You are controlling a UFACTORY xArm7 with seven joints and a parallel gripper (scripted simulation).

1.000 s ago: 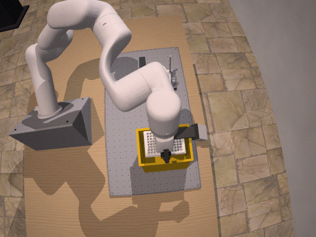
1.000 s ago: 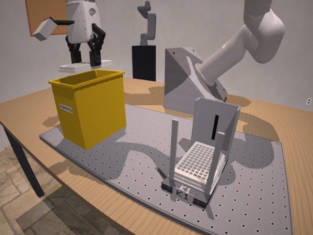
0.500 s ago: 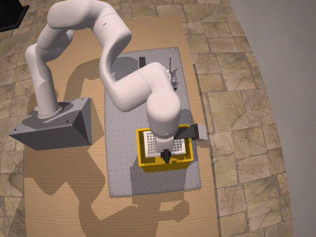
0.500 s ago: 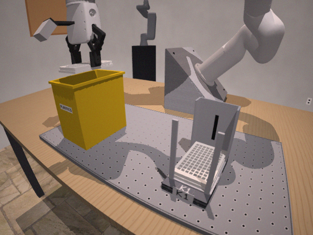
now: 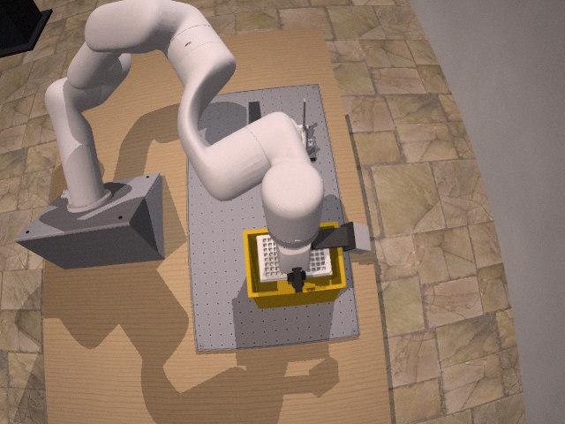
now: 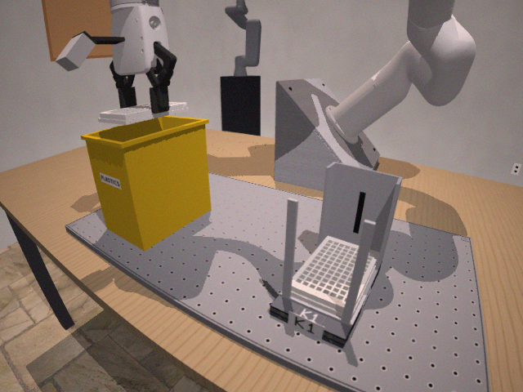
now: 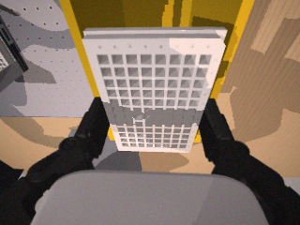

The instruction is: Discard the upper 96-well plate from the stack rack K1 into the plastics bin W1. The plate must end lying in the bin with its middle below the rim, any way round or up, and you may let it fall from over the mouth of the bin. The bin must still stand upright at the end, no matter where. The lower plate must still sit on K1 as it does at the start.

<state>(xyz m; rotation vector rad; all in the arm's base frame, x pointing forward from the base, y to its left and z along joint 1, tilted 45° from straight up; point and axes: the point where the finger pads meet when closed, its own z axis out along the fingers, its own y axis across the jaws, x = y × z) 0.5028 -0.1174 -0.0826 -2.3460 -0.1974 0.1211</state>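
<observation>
My gripper [image 6: 142,103] is shut on a white 96-well plate [image 6: 141,111] and holds it flat just above the mouth of the yellow plastics bin W1 [image 6: 149,183]. In the wrist view the plate [image 7: 152,89] sits between my two black fingers, with the yellow bin [image 7: 155,19] below it. From above, the plate [image 5: 274,257] lies over the bin's opening [image 5: 294,268], partly hidden by my arm. The stack rack K1 [image 6: 333,261] stands at the near right of the grey baseplate and holds one white plate [image 6: 331,272].
The bin stands upright on the perforated grey baseplate [image 6: 253,269], which lies on a wooden table. The arm's grey base block [image 6: 312,135] is behind the rack. A black pedestal [image 6: 239,103] with a grey figure stands by the far wall.
</observation>
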